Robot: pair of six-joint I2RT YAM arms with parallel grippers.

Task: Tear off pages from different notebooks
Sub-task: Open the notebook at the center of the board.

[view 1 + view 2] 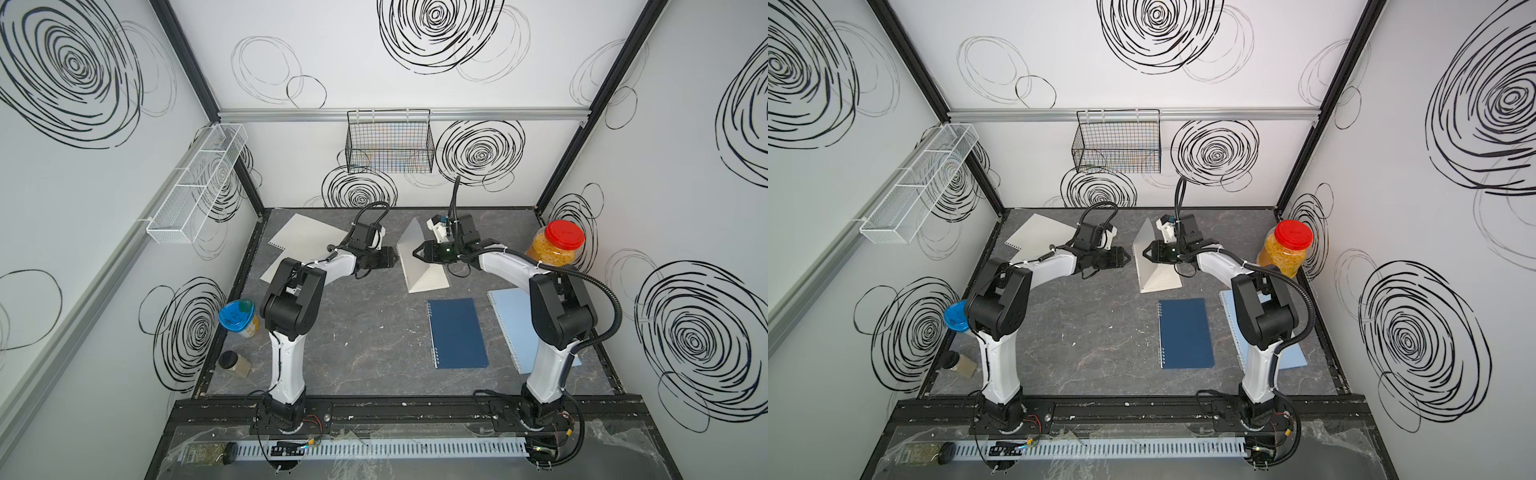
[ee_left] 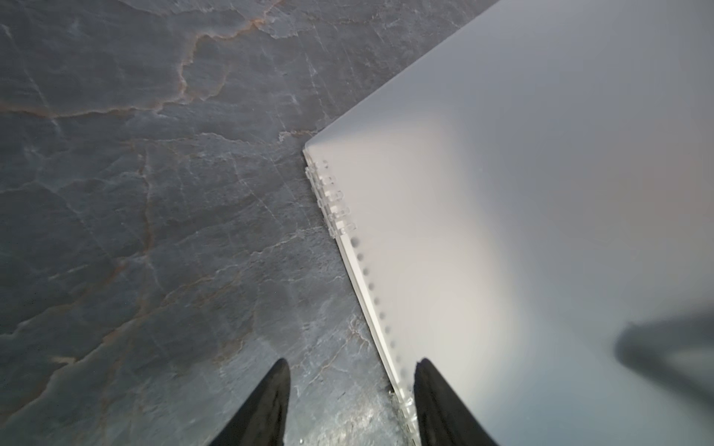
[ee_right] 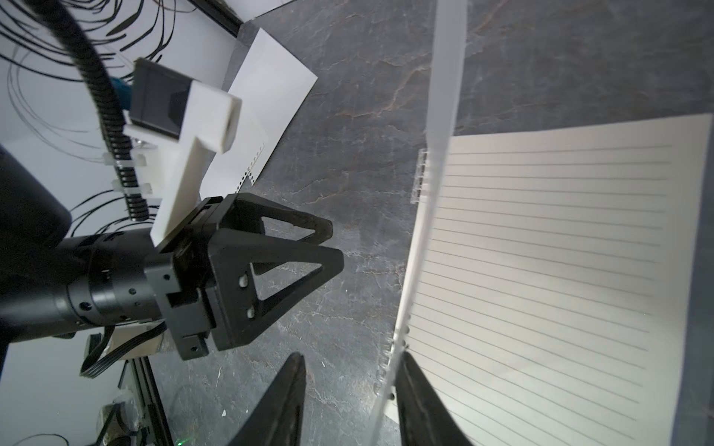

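Open notebook centre-rear on table, cover raised along its left edge. Closed notebook just in front of it. Third notebook right of that, partly under right arm. Loose pages rear left, behind left arm. Large jar in rear right corner. Tub at left edge, small bottle in front of it. Wire basket on back wall, mesh shelf on left wall.

We see a dark navy notebook and a light blue notebook. The frosted cover is milky grey, the lined page cream with dark rules, and the table dark grey veined with rust.
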